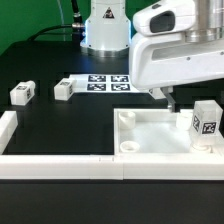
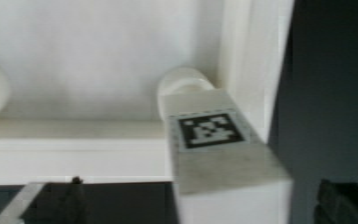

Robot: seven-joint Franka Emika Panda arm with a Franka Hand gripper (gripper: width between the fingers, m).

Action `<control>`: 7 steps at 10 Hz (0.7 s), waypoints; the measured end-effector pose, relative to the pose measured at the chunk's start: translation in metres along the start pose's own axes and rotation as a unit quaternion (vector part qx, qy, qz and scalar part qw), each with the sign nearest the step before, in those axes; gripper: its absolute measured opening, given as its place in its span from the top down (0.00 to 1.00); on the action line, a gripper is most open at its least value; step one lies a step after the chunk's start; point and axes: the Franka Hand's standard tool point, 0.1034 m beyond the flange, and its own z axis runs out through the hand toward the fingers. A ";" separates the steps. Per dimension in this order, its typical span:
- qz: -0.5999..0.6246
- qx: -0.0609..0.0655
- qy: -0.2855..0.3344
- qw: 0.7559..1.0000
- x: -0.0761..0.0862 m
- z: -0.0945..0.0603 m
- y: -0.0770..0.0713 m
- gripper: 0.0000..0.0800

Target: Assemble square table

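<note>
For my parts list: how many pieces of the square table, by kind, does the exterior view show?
Square tabletop: 1
Tagged legs: 4
Total: 5

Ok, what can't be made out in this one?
- Exterior view: tabletop, right side cut off by the frame edge.
- Exterior view: tags on the outer loose leg and the inner loose leg, too small to read.
- Exterior view: pincer fingertips, partly hidden by the tagged leg.
- Wrist view: tagged leg, lower end blurred and cut off by the frame edge.
</note>
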 end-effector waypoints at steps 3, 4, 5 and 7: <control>0.007 -0.004 -0.008 1.000 -0.003 0.001 -0.002 0.19; 0.007 -0.004 -0.010 1.000 -0.003 0.001 -0.001 0.19; 0.007 -0.003 -0.028 1.000 -0.008 0.001 -0.002 0.19; 0.009 0.001 -0.102 0.995 -0.014 0.003 0.001 0.19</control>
